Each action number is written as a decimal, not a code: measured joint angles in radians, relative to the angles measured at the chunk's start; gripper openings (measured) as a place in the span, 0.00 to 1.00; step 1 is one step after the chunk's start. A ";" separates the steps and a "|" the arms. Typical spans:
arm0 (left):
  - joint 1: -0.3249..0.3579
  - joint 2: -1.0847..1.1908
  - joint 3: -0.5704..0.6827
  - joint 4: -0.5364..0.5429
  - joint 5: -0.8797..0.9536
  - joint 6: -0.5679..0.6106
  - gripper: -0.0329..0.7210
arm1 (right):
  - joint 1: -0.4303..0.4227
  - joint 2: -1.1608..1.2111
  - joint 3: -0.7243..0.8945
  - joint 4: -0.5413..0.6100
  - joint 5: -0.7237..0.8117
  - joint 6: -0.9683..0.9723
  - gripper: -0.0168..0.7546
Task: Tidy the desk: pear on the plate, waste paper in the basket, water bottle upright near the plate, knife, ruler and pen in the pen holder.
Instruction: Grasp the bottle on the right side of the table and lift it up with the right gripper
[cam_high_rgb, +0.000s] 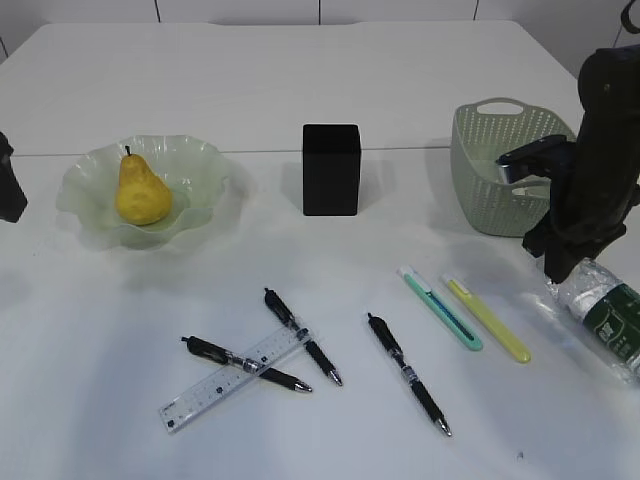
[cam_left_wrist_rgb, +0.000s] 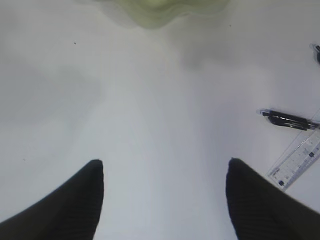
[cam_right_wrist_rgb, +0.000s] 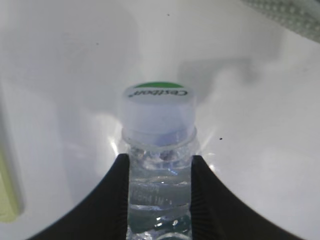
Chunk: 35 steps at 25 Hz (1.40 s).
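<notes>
The water bottle lies on its side at the desk's right edge. My right gripper is shut on its neck; in the right wrist view both fingers press the clear bottle just below the white cap. The pear sits on the plate. Several black pens and the ruler lie in front of the pen holder. A teal knife and a yellow one lie side by side. My left gripper hangs open over bare desk. The waste paper is out of view.
The basket stands at the back right, just behind my right arm. The left arm shows at the left edge beside the plate. One pen lies across the ruler, and the yellow knife is close to the bottle.
</notes>
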 joint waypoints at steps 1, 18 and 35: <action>0.000 0.000 0.000 0.000 0.000 0.000 0.76 | 0.000 -0.007 0.001 0.007 0.000 0.002 0.30; 0.000 0.000 0.000 0.000 -0.002 0.000 0.76 | 0.000 -0.186 0.003 0.147 0.041 -0.052 0.29; 0.000 0.000 0.000 -0.002 -0.011 0.000 0.76 | 0.000 -0.341 0.007 0.538 0.098 -0.289 0.29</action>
